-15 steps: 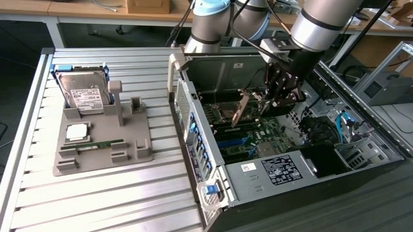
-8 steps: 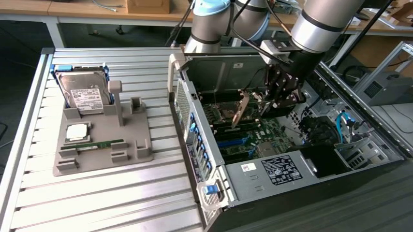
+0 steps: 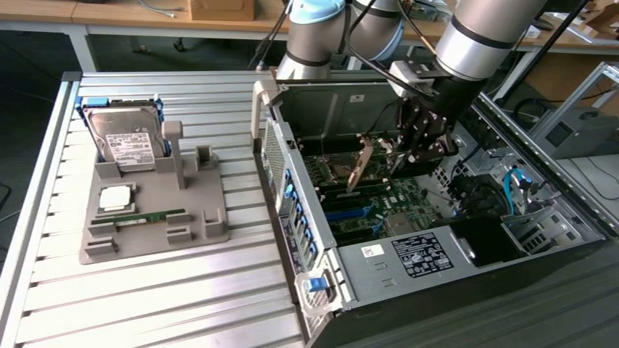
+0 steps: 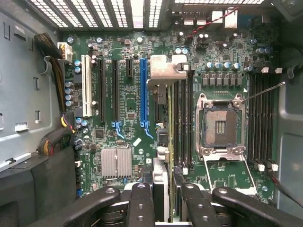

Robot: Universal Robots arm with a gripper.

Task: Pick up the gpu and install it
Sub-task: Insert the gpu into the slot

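Observation:
The gpu, a thin brownish card, hangs on edge inside the open computer case, above the green motherboard. My gripper is shut on it from above. In the wrist view the gpu appears edge-on between the two black fingers, with its metal bracket at the far end. There my gripper holds the card just beside the long blue slot, on the side toward the memory slots. The card's lower edge is apart from the board.
A grey fixture on the slatted table at the exterior view's left carries a hard drive, a processor chip and a green RAM stick. The open processor socket, cable bundles and the case walls surround the card.

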